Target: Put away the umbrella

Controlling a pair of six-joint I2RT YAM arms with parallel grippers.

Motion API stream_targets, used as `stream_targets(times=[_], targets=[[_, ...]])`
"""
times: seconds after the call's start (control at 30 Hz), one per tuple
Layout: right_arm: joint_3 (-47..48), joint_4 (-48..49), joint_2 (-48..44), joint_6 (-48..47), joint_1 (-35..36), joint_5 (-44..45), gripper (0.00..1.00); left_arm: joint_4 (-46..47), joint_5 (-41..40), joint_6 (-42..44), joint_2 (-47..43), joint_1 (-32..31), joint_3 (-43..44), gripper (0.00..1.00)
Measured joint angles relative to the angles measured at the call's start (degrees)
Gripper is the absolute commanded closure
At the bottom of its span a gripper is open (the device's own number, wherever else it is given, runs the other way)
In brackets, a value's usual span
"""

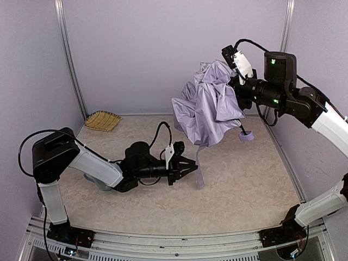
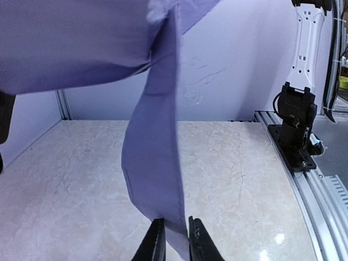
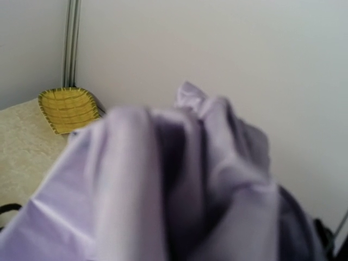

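Umbrella (image 1: 209, 109) held aloft over the table (image 1: 244, 179) by the right gripper (image 1: 238, 81).
Right fingers clamp the bunched lavender fabric. Its strap (image 2: 155, 163) hangs between the left gripper's (image 2: 175, 239) narrowly parted fingers; whether they pinch it cannot be told.

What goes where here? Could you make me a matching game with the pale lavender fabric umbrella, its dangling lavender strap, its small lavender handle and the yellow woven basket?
Things:
1. pale lavender crinkly fabric umbrella
2. long lavender fabric strap
3. yellow woven basket
4. small lavender handle

Places:
A. far left corner of the table
B. between the fingers of the left tool
C. on the end of a thin black shaft
D. held up in the air by the right tool

Pairs: 1-D, 2-B, 3-A, 4-C.
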Motion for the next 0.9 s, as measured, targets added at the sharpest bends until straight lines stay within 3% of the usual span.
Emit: stream_targets(times=[0.3,0.53,0.67,0.9], targets=[[-0.1,-2.6,-1.8,-1.0,0.0,-0.4,1.00,-5.4,-1.8,2.6,1.0,2.3,1.7,1.00],[3.5,-9.2,-2.9,-6.3,0.0,2.2,1.00,-15.2,-2.1,5.6,4.1,9.3,11.2,1.00],[5.3,-9.8,-2.7,-8.5,0.0,2.7,1.00,-17.9,-1.3,8.6,4.9,9.5,13.8,1.00],[5.3,-10.8,-1.6,-15.8,2.4,-5.3,1.00,-23.5,-4.3,14.4,9.7,11.9,21.8,1.00]])
